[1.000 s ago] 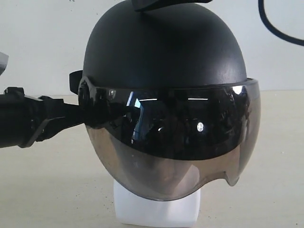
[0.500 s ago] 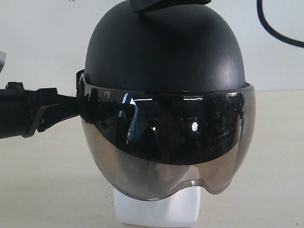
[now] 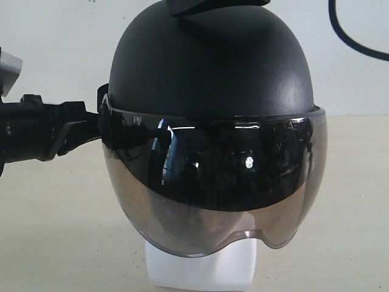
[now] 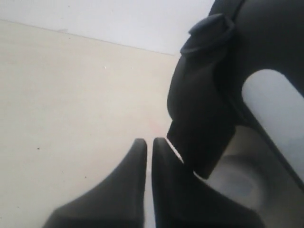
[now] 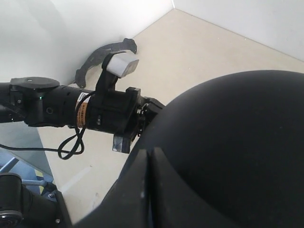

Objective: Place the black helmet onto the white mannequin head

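Out wide first: pale beige table (image 3: 55, 237) across the lower scene, plain white wall (image 3: 48, 42) behind. Dead centre and huge, the black helmet (image 3: 209, 67), upright and seated down over the white mannequin head (image 3: 200, 277), matte dome facing the exterior camera. Under the dome, the smoke-tinted visor (image 3: 213, 182), lowered across the front, dark in its upper band, brownish lower down, bright glints dotted over it. Of the head itself, only the blocky white neck base on show below the visor's edge, standing on the table; can't make out a face through the tint. In from the left, level with the visor's upper rim, the black left arm (image 3: 24, 134), and at its end the left gripper (image 3: 91, 129) right at the helmet's side; fingers (image 4: 128, 190) pressed together with a hairline between them, closed on nothing, tips just beside a black fitting (image 4: 199, 123) on the helmet's flank. Up top, the right gripper (image 3: 213, 6) down at the crown, looking to touch the shell; from its own camera, fingers (image 5: 137, 190) shut tight side by side over the dome, clamping nothing. Upper right, a black cable (image 3: 352, 36) looping against the wall. Smallest of all, a grey-white camera block (image 3: 9, 70) on the left wrist.
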